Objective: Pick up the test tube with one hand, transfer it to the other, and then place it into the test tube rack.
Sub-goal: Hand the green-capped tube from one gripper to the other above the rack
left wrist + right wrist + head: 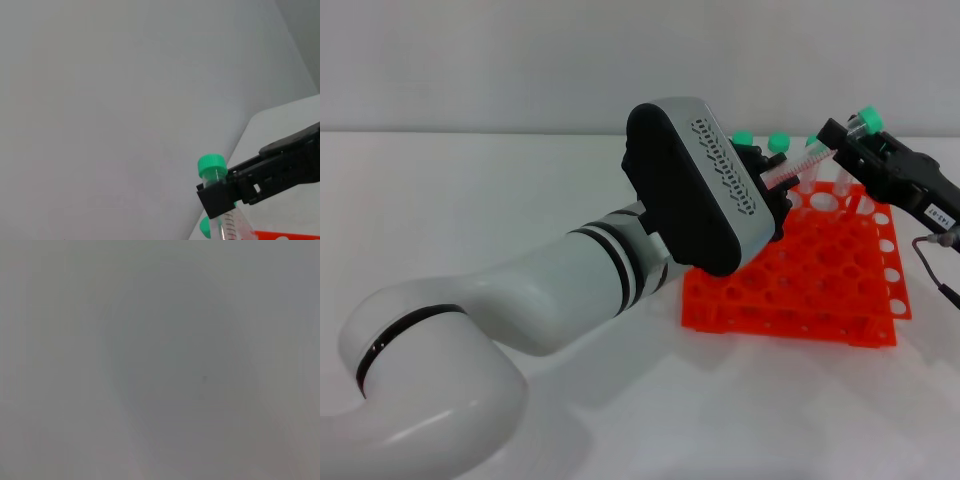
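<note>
Handover item: test tube [807, 160], green cap uppermost, tilting above the orange test tube rack [820, 275]. Right gripper [850, 140] is closing just under the cap; left gripper [770, 185] is meeting the tapered end, its grip not discernible, presumably for transfer.

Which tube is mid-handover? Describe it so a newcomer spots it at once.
Start at the orange test tube rack. Above its far edge, the test tube slants through the air between the left gripper and the right gripper, which is closing on it just under its green cap. The other green-capped tubes stand upright in the rack.
</note>
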Controlling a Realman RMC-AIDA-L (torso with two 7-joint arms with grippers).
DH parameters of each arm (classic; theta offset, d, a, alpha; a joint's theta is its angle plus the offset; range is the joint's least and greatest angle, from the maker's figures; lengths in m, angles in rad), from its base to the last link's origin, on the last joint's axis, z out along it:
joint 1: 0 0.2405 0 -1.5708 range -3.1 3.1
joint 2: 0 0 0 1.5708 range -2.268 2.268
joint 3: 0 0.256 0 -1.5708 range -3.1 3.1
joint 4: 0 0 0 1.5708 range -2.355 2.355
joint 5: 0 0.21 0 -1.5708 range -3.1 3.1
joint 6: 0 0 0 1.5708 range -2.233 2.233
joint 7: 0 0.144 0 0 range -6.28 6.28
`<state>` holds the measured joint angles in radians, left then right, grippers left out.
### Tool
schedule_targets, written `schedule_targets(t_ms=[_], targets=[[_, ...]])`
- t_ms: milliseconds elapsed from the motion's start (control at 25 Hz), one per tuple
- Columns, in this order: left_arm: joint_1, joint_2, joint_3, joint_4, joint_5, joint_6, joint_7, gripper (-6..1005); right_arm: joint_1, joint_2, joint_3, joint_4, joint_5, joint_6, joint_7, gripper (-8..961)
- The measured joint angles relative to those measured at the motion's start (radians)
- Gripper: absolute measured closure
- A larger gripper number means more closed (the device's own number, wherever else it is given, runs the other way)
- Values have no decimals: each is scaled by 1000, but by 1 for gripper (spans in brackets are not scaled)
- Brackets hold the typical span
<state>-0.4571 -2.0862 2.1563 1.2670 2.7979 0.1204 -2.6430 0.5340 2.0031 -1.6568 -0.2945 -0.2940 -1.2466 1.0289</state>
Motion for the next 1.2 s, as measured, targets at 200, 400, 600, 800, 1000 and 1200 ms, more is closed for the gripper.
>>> schedule_targets(t_ms=[200, 400, 600, 800, 1000, 1200], targets=[[0, 0, -1, 0, 0, -8, 1, 810, 0, 0, -3, 0, -2, 3, 0, 448], [0, 0, -2, -1, 0, -8, 2, 811, -2, 1, -1, -1, -2, -1, 0, 535], [0, 0, -2, -2, 0, -9, 4, 811, -2, 1, 0, 1, 2, -5, -2, 574], [0, 0, -3, -4, 0, -12, 3, 811, -9, 1, 1, -2, 2, -7, -6, 588], [3, 0, 1, -13, 0, -42, 3, 811, -11, 1, 2, -2, 1, -17, -8, 592], [7, 0, 2, -15, 0, -52, 3, 811, -15, 1, 2, -2, 0, -27, -12, 597]])
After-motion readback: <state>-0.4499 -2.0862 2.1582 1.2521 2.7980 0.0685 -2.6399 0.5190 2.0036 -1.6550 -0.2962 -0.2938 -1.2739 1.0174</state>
